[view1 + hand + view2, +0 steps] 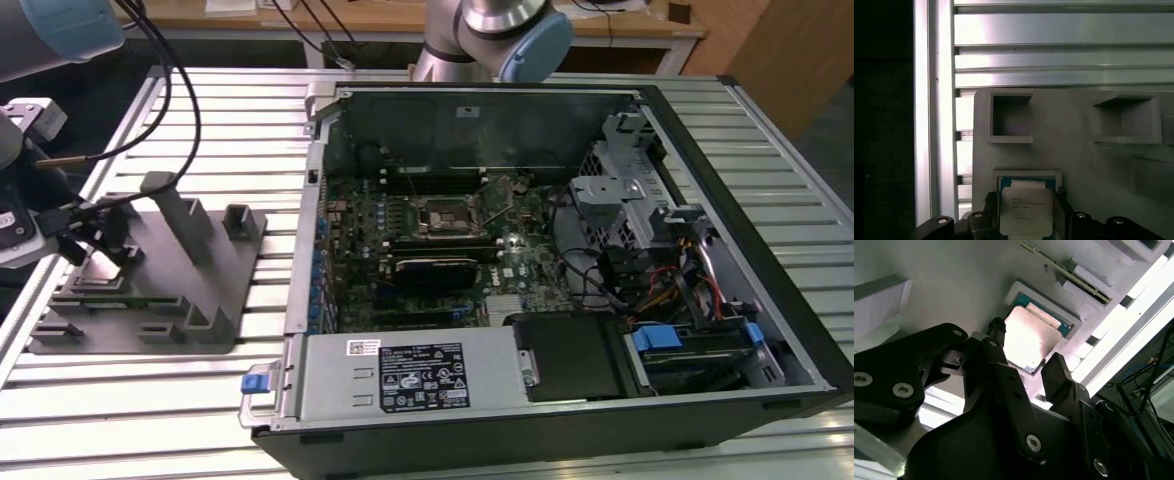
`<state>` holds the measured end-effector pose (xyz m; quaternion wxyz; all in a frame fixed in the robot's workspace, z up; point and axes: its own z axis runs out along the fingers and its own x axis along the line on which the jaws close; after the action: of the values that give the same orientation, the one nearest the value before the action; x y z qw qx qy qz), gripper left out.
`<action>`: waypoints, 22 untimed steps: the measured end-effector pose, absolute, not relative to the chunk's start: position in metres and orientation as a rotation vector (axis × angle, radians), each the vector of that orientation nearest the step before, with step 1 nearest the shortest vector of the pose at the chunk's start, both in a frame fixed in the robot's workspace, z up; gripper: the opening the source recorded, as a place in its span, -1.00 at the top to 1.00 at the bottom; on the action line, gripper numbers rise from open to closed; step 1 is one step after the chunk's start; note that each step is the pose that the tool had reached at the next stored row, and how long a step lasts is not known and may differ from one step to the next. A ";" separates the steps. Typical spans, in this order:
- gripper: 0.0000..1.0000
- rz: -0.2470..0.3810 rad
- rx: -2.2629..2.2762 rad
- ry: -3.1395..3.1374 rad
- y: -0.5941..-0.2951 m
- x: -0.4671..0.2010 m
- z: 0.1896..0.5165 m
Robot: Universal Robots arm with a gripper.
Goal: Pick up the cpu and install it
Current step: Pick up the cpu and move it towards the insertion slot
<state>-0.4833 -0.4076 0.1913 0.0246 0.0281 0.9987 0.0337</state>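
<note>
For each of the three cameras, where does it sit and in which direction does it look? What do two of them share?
Exterior view: off the arm, high, looking down on the slatted aluminium table, open black computer case and grey moulded tray; the robot arm shows.
Second wrist view: on the wrist, looking past the black gripper at the small silvery square cpu.
First wrist view: on the wrist, looking across the tray to the table slats, gripper and cpu near.
Shared: both wrist views see gripper and cpu.

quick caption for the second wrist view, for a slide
Wrist close-up: the gripper at the silvery cpu, which lies at its pocket in the grey tray.
</note>
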 end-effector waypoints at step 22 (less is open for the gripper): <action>-0.13 0.079 0.078 3.145 -0.408 -0.476 0.187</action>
<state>-0.4763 -0.4076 0.1875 -0.0027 0.0248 0.9994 0.0253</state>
